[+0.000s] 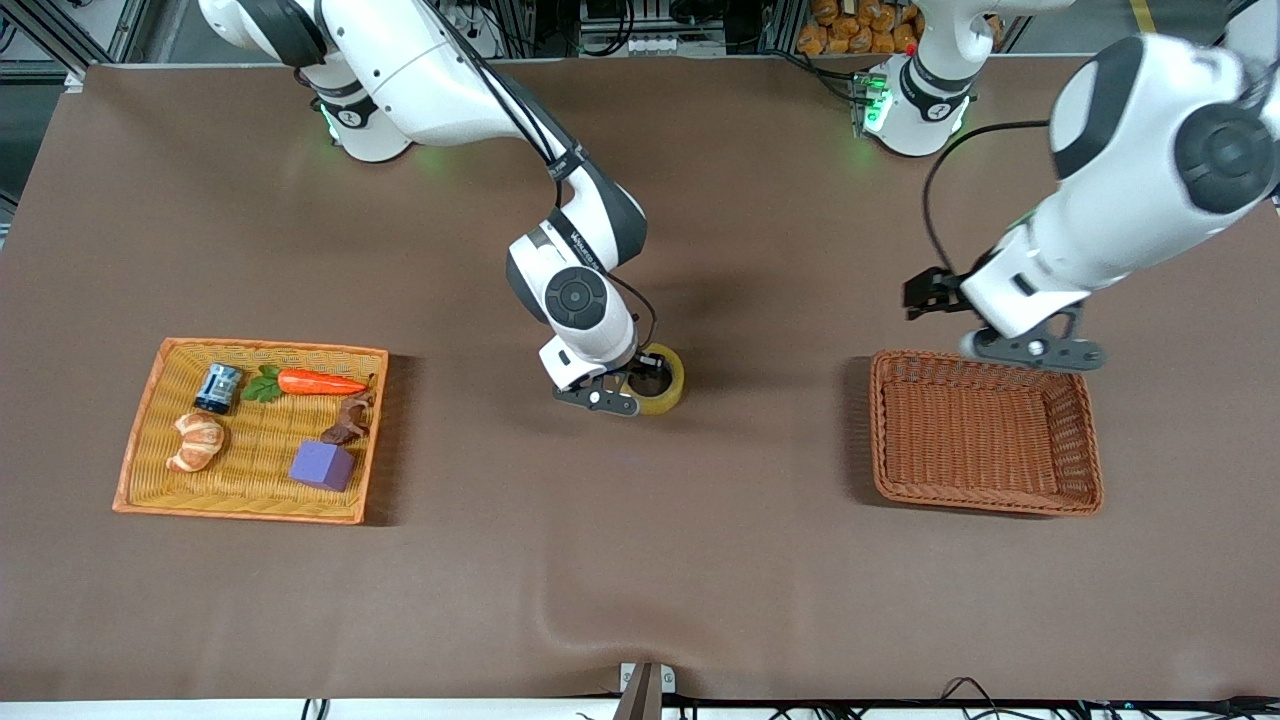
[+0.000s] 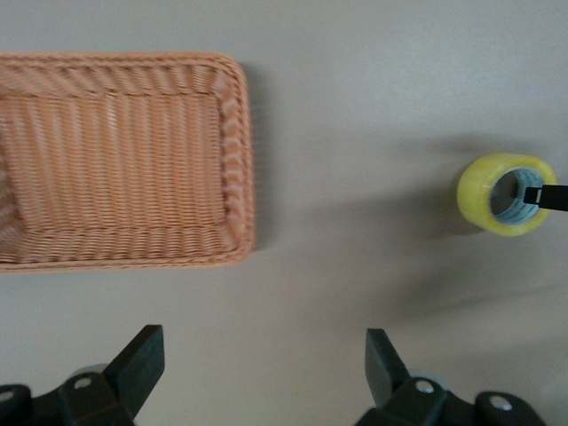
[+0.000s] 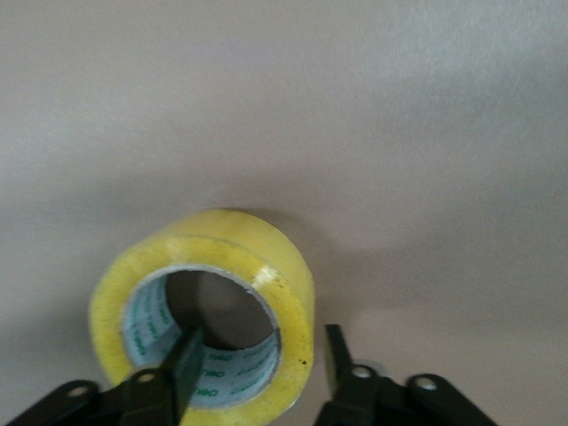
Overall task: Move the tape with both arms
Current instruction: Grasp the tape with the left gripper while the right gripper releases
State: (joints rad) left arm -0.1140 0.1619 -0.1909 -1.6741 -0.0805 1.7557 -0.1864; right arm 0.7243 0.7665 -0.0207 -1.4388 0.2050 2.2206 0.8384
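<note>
The yellow tape (image 1: 672, 385) stands on the table near its middle, with its hole facing up. My right gripper (image 1: 640, 385) is down at it and open. One finger is inside the grey-white core and the other is outside the yellow wall, with a small gap on each side. In the right wrist view the tape (image 3: 222, 240) fills the lower part, and the right gripper (image 3: 262, 342) straddles its wall. My left gripper (image 1: 1040, 350) is open and empty, in the air over the brown basket's rim nearest the robot bases. The left wrist view shows the left gripper (image 2: 262, 364) over bare table and the tape (image 2: 479, 191) farther off.
An empty brown wicker basket (image 1: 880, 430) sits toward the left arm's end of the table and also shows in the left wrist view (image 2: 240, 160). An orange wicker tray (image 1: 135, 440) toward the right arm's end holds a carrot, a croissant, a purple block (image 1: 322, 465), a can and a small figure.
</note>
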